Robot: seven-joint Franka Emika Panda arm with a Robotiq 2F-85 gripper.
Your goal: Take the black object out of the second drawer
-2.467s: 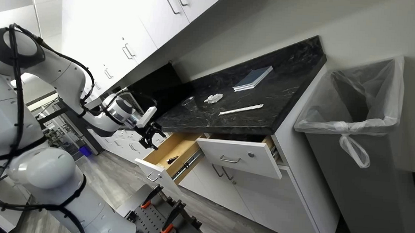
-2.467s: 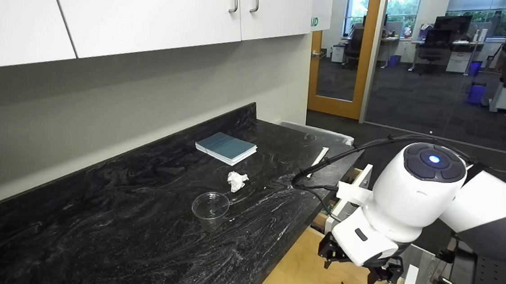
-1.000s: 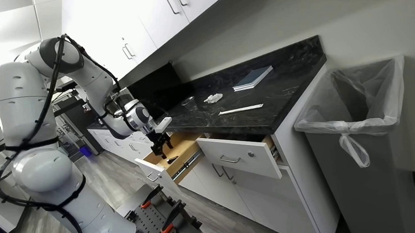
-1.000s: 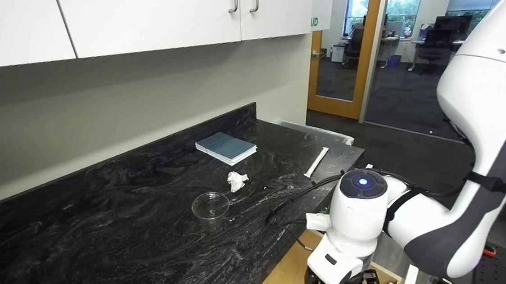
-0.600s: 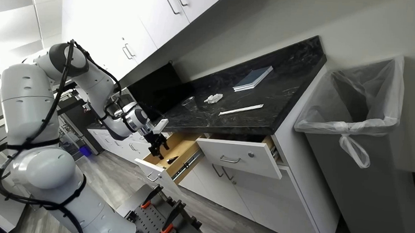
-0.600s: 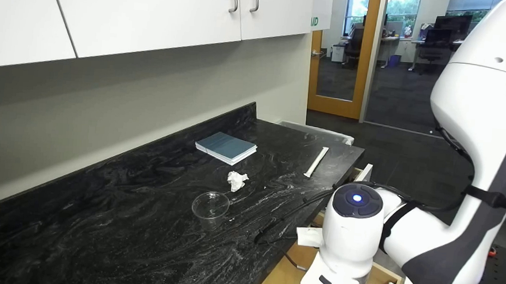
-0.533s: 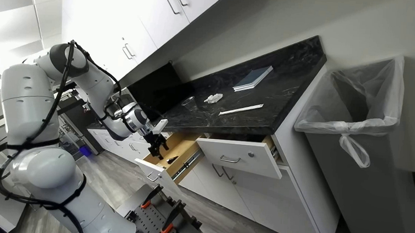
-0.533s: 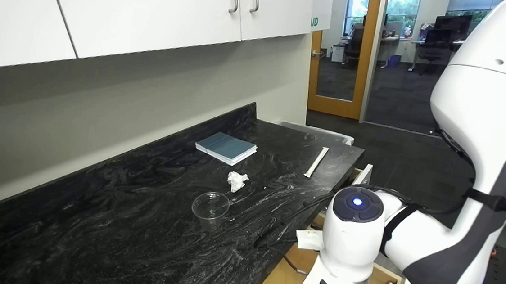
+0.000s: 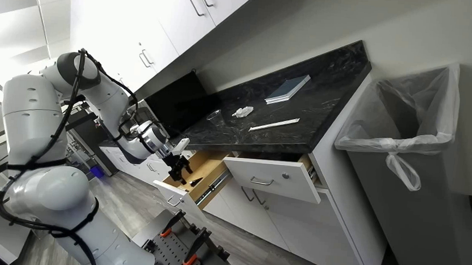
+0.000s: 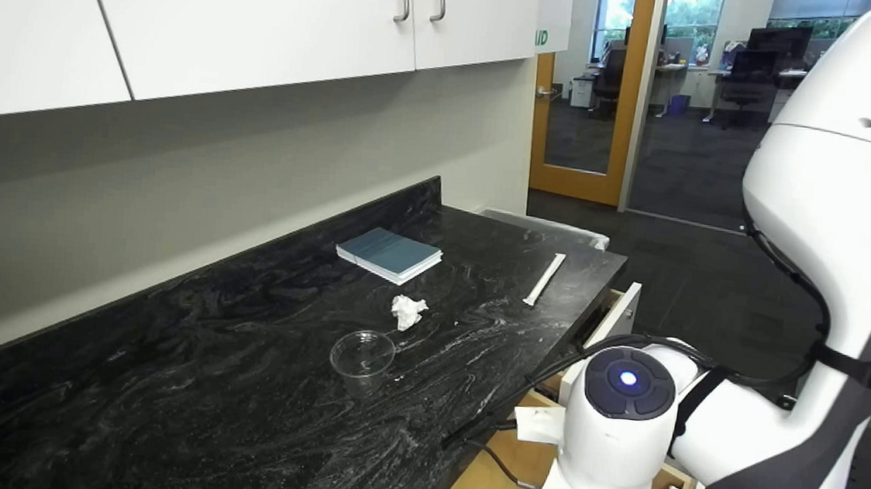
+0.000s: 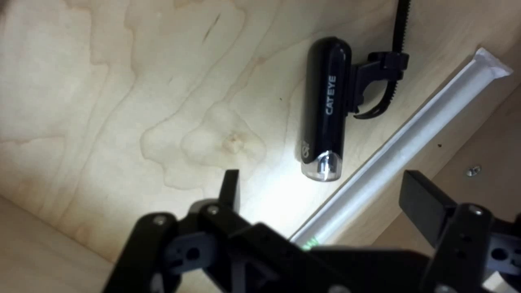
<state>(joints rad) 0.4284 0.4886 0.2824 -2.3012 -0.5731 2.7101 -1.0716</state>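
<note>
The black object (image 11: 325, 101), a small bike light marked CATEYE with a clear tip and a strap clip, lies on the tan wooden floor of the second drawer (image 11: 183, 81). In an exterior view the black object (image 9: 195, 182) lies in the pulled-out, white-fronted second drawer (image 9: 206, 166). My gripper (image 11: 319, 187) is open with nothing between its fingers. The light's clear tip is just ahead of the gap between the fingertips, apart from them. In an exterior view the gripper (image 9: 187, 177) hangs over the drawer; in another it is mostly cut off, and the light is hidden there.
A white wrapped straw (image 11: 390, 158) lies slanted beside the light, passing under the gripper. A wider drawer (image 9: 272, 178) is open alongside. The dark counter (image 10: 182, 403) edges the drawer and holds a clear cup (image 10: 362, 355), crumpled paper (image 10: 407, 312) and notebooks (image 10: 388, 255).
My gripper has come down and across to the drawer over the last 2.5 seconds, and slightly lower in the last half second. The light has not moved.
</note>
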